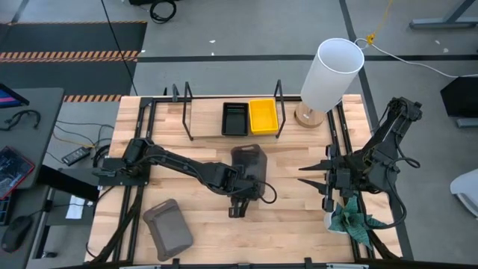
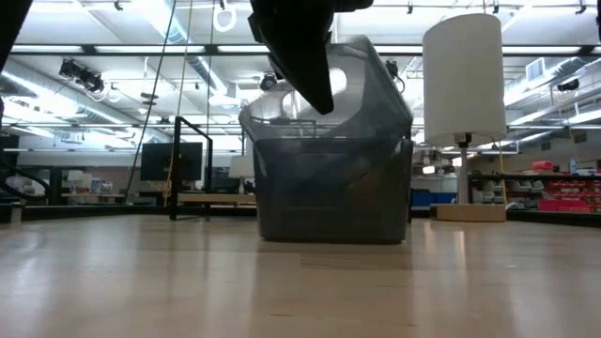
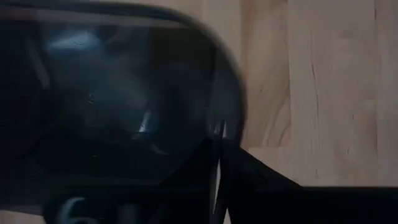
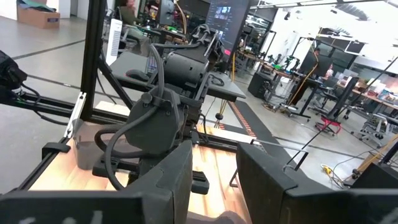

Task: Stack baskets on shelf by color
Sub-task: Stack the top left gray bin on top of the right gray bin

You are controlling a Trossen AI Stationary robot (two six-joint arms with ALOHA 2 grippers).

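The left gripper [image 1: 240,196] sits mid-table at the rim of a gray basket [image 1: 249,164], fingers pinched on its wall or just letting go; I can't tell which. A black basket [image 1: 234,119] and a yellow basket [image 1: 263,116] already sit on the shelf [image 1: 203,118]. Another gray basket [image 1: 168,229] lies near the front-left corner. Next, I'd guess, gray goes onto the shelf's empty left end. The right gripper [image 4: 214,169] waits, parted, at the right edge.
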